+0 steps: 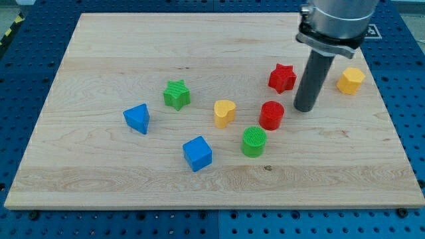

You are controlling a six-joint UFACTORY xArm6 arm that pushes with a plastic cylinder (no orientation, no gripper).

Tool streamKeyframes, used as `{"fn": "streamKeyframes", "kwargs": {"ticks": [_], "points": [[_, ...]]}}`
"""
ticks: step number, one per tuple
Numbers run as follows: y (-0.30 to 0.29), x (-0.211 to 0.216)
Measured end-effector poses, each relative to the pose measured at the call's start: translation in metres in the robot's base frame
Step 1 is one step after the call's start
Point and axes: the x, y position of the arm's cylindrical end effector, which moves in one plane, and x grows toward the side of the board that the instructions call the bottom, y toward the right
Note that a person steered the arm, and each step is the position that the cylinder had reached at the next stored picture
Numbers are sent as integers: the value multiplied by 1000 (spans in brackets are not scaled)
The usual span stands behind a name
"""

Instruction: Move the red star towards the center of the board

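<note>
The red star [282, 78] lies on the wooden board [133, 46], right of the board's middle. My tip [304, 108] rests on the board just below and to the right of the star, a short gap apart from it. A red cylinder [271, 115] stands just left of my tip. The rod rises from the tip to the arm's grey body at the view's top right.
A yellow hexagonal block [350, 80] lies right of the rod. A green cylinder [254, 141], a yellow heart [224, 113], a green star [176, 94], a blue cube [197, 153] and a blue triangular block [137, 118] lie toward the view's left. A blue pegboard [412, 99] surrounds the board.
</note>
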Motion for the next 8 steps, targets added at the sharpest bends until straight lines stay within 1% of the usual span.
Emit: {"fn": "streamKeyframes", "kwargs": {"ticks": [1, 2, 4, 5, 8], "points": [[17, -20], [16, -47], [1, -72], [-9, -66], [-90, -37]]}}
